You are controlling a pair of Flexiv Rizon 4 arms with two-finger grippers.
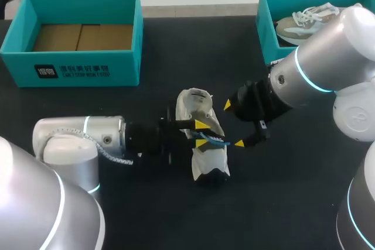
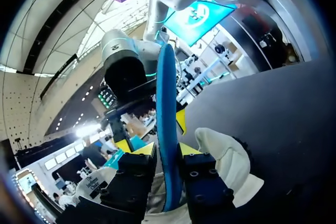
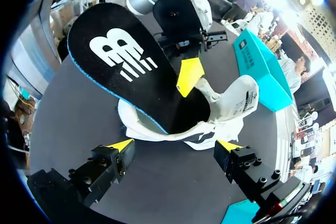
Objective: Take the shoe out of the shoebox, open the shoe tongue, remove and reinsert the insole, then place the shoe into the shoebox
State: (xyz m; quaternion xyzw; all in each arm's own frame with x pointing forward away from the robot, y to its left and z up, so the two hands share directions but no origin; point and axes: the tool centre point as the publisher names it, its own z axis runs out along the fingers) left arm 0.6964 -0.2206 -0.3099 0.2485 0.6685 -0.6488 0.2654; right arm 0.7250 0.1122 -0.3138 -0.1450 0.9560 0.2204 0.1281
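Black insole (image 3: 131, 72) (blue-edged), white shoe (image 3: 233, 103)

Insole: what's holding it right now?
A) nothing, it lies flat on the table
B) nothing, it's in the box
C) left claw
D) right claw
C: the left claw has a finger on each face of the insole, which stands up out of the shoe; the right claw is open and clear of it.

White logo mark on black insole (image 3: 136, 72); black print on teal shoebox (image 1: 126, 65) front, too small to read.
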